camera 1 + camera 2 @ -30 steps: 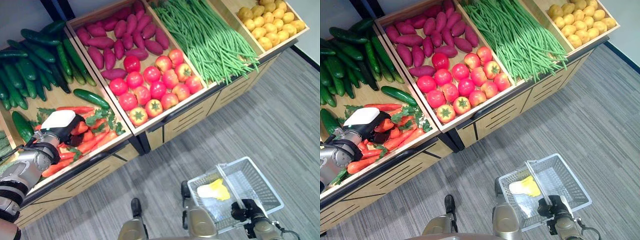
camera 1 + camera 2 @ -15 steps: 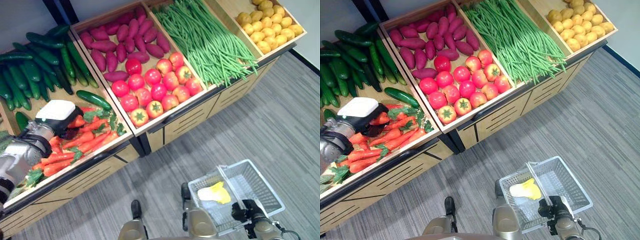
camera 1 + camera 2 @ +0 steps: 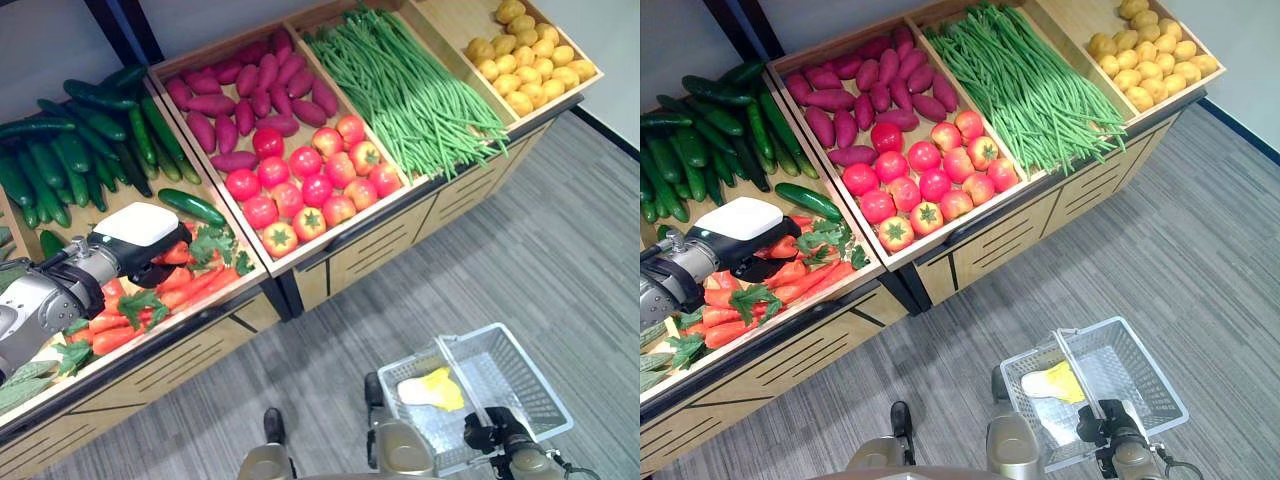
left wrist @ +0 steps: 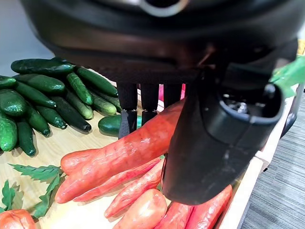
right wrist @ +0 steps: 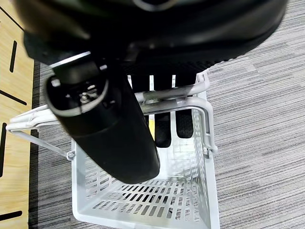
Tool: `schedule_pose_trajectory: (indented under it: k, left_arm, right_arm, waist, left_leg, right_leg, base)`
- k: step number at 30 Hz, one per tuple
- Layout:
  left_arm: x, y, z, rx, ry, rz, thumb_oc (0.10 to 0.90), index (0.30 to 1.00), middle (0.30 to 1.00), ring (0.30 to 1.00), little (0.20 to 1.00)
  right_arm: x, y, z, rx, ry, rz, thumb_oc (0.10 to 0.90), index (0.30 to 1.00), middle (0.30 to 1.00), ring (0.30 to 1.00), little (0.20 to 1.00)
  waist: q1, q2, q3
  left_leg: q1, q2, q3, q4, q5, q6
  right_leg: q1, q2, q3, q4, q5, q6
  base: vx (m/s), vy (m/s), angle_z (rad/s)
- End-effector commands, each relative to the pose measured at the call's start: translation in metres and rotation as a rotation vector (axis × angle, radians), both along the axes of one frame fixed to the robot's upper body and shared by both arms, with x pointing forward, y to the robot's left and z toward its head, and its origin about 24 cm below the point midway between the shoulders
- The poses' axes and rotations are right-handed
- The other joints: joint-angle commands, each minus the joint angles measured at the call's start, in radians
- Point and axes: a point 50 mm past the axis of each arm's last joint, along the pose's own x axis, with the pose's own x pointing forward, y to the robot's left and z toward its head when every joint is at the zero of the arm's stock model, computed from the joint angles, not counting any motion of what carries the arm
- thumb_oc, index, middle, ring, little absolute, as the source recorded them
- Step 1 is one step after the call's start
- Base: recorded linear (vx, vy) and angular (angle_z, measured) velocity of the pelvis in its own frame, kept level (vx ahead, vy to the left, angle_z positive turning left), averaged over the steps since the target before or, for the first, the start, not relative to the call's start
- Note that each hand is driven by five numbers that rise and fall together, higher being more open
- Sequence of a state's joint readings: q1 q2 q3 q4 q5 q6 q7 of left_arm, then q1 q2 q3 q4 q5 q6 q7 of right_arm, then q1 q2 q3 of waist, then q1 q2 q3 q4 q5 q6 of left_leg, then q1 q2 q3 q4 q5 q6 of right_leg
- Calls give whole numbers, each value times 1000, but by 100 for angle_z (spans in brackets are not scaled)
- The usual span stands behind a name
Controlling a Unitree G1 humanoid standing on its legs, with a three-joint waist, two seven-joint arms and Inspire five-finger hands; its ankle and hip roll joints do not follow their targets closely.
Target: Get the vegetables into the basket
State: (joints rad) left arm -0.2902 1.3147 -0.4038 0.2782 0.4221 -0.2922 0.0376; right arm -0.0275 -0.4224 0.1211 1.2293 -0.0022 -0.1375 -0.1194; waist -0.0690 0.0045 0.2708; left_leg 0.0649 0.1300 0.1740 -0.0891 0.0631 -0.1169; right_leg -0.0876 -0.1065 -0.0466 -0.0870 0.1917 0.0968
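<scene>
No writing can be read on the stand [image 3: 370, 240] or on the basket [image 3: 535, 385]. At the far left the cucumbers [image 3: 60, 150] lie in a heap, too many and too overlapped to count, with one cucumber [image 3: 190, 207] apart beside the carrots [image 3: 150, 295]. The left hand [image 3: 140, 240] is over the carrot bin, and its fingers [image 4: 127, 112] and thumb are curled round one carrot [image 4: 119, 157], so the hand is clamped on it. The left wrist view shows this grip from close, the carrot lying above the other carrots and green leaves [image 4: 33, 171]; the eye views show mostly the hand's white cover there. The carrots cannot be counted, as many are under the leaves and the hand. Next comes a bin with purple sweet potatoes [image 3: 240, 95], about eighteen, behind about sixteen tomatoes [image 3: 310, 185]. Then the green beans [image 3: 410, 85] fill their bin, far too many to count. At the far right the yellow potatoes [image 3: 525, 55] are about sixteen, some cut by the edge. On the grey floor [image 3: 560, 230] stands the one white basket, and the right hand [image 3: 495, 435] is closed on its handle [image 5: 162, 93]. The right wrist view shows the fingers wrapped over the handle; the eye views show a yellow and white thing [image 3: 428, 388] inside the basket.
</scene>
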Motion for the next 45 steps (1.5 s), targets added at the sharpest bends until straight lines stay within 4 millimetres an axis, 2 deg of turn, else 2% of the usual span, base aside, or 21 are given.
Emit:
schedule_pose_trajectory:
  k: [1, 9, 14, 15, 18, 19, 21, 23, 24, 25, 26, 27, 28, 29, 30, 31, 32, 36, 38, 42, 45]
  left_arm:
    - [6, 9, 49, 0, -186, 28, 400, 300, 300, 300, 300]
    - [4, 4, 44, -9, -170, 7, 400, 300, 300, 300, 300]
    - [4, -11, 53, -4, -175, -67, 400, 300, 300, 300, 300]
    - [6, -19, 57, -1, -181, -103, 400, 300, 300, 300, 300]
    - [10, -24, 60, -3, -199, -121, 400, 300, 300, 300, 300]
    - [11, -25, 61, 3, -206, -125, 400, 300, 300, 300, 300]
    - [13, -27, 66, 14, -220, -134, 400, 300, 300, 300, 300]
    - [14, -26, 68, 17, -233, -128, 400, 300, 300, 300, 300]
    - [10, -22, 70, 24, -236, -118, 400, 300, 300, 300, 300]
    - [5, -18, 70, 32, -231, -104, 400, 300, 300, 300, 300]
    - [1, -16, 72, 40, -231, -98, 400, 300, 300, 300, 300]
    - [-3, -13, 72, 42, -228, -88, 400, 300, 300, 300, 300]
    - [-11, -5, 70, 56, -222, -59, 400, 300, 300, 300, 300]
    - [-13, -3, 69, 54, -219, -50, 400, 300, 300, 300, 300]
    - [-16, 2, 65, 40, -222, -26, 400, 300, 300, 300, 300]
    - [-16, 2, 64, 40, -221, -26, 400, 300, 300, 300, 300]
    - [-17, 3, 63, 32, -221, -23, 400, 300, 300, 300, 300]
    - [-20, 4, 56, 2, -212, -12, 400, 300, 300, 300, 300]
    - [-22, 2, 54, -18, -204, -13, 400, 300, 300, 300, 300]
    - [-22, -1, 53, -28, -194, -23, 400, 300, 300, 300, 300]
    - [-15, -13, 47, -83, -191, -65, 400, 300, 300, 300, 300]
  right_arm:
    - [-9, -25, 11, -63, -16, -32, 400, 300, 300, 300, 300]
    - [-11, -26, 10, -62, -11, -39, 400, 300, 300, 300, 300]
    - [-11, -32, 14, -77, -23, -61, 400, 300, 300, 300, 300]
    - [-15, -31, 13, -72, -17, -71, 400, 300, 300, 300, 300]
    - [-16, -28, 11, -62, -18, -88, 400, 300, 300, 300, 300]
    - [-15, -28, 11, -61, -15, -86, 400, 300, 300, 300, 300]
    - [-14, -24, 9, -49, -19, -90, 400, 300, 300, 300, 300]
    - [-14, -21, 7, -43, -17, -85, 400, 300, 300, 300, 300]
    - [-14, -20, 6, -41, -17, -83, 400, 300, 300, 300, 300]
    - [-14, -20, 6, -44, -13, -77, 400, 300, 300, 300, 300]
    - [-14, -20, 6, -45, -11, -82, 400, 300, 300, 300, 300]
    - [-14, -20, 6, -45, -10, -78, 400, 300, 300, 300, 300]
    - [-13, -21, 7, -47, -13, -69, 400, 300, 300, 300, 300]
    - [-10, -21, 8, -51, -20, -61, 400, 300, 300, 300, 300]
    - [-11, -21, 9, -56, -19, -52, 400, 300, 300, 300, 300]
    - [-11, -21, 9, -56, -18, -52, 400, 300, 300, 300, 300]
    - [-12, -22, 9, -60, -16, -56, 400, 300, 300, 300, 300]
    - [-10, -27, 13, -71, -31, -55, 400, 300, 300, 300, 300]
    - [-19, -36, 15, -92, -14, -81, 400, 300, 300, 300, 300]
    - [-28, -43, 17, -106, 1, -92, 400, 300, 300, 300, 300]
    - [-34, -51, 21, -127, 4, -108, 400, 300, 300, 300, 300]
  waist:
    - [-6, -19, -65]
    - [-7, -23, -68]
    - [-9, -44, -47]
    - [-17, -51, -45]
    - [-30, -58, -43]
    - [-30, -57, -44]
    - [-21, -54, -42]
    - [-10, -49, -41]
    - [14, -38, -42]
    - [34, -28, -48]
    - [48, -24, -52]
    - [56, -23, -55]
    - [71, -32, -69]
    - [68, -33, -68]
    - [58, -29, -65]
    - [58, -27, -70]
    - [57, -25, -67]
    - [48, -15, -63]
    - [35, 3, -64]
    - [28, 14, -68]
    - [11, 48, -66]
  left_leg:
    - [-9, -17, -34, 2, -39, 9]
    - [22, -24, -20, 2, -49, 17]
    - [-10, -53, 6, 70, -90, 46]
    - [-5, -67, 18, 74, -102, 57]
    - [-2, -80, 49, 75, -107, 64]
    - [-7, -79, 62, 78, -107, 67]
    - [-18, -72, 93, 94, -112, 74]
    - [-27, -65, 117, 111, -121, 86]
    - [-35, -55, 147, 116, -118, 96]
    - [-38, -50, 176, 103, -107, 101]
    - [-42, -47, 189, 99, -102, 104]
    - [-42, -47, 197, 95, -102, 105]
    - [-36, -58, 198, 98, -125, 97]
    - [-36, -61, 203, 97, -120, 92]
    - [-46, -51, 230, 104, -90, 89]
    - [-36, -54, 211, 100, -109, 82]
    - [-46, -47, 232, 104, -85, 85]
    - [-44, -40, 237, 91, -61, 68]
    - [-31, -15, 237, 60, -17, 36]
    - [-20, -1, 230, 53, 3, 22]
    - [-15, 19, 221, 45, 46, -7]
  right_leg:
    - [77, -87, -17, 4, -99, 108]
    - [93, -92, -13, 7, -106, 113]
    - [49, -128, 10, 73, -86, 147]
    - [34, -141, 27, 96, -65, 163]
    - [1, -152, 53, 90, 29, 165]
    - [-10, -152, 57, 86, 39, 165]
    - [-26, -156, 23, 104, 23, 165]
    - [-23, -162, -32, 161, -29, 165]
    - [-3, -164, -115, 237, -95, 144]
    - [13, -170, -174, 298, -131, 131]
    - [20, -177, -202, 334, -142, 125]
    - [25, -180, -211, 341, -149, 122]
    - [76, -174, -212, 305, -163, 141]
    - [82, -164, -207, 266, -176, 139]
    - [83, -147, -217, 217, -179, 117]
    - [91, -146, -206, 218, -194, 126]
    - [94, -136, -220, 194, -186, 112]
    - [110, -112, -222, 141, -189, 105]
    - [138, -78, -229, 90, -195, 91]
    - [162, -59, -233, 74, -205, 77]
    - [191, -34, -242, 43, -216, 59]
  base:
    - [40, 6, -1]
    - [16, 15, -1]
    - [-23, 157, -9]
    - [-12, 217, -13]
    - [-52, 149, -12]
    - [-102, 105, -36]
    - [-117, 93, -78]
    - [-132, 121, -92]
    - [-178, 161, -78]
    - [-180, 139, -74]
    - [-111, 53, -73]
    - [17, -24, -79]
    - [38, -56, -59]
    - [-4, -129, -88]
    - [12, -85, -68]
    - [-35, -126, -63]
    - [16, -98, -20]
    - [-35, -133, -29]
    - [-19, -264, -17]
    - [-18, -138, -6]
    - [-98, -192, 7]
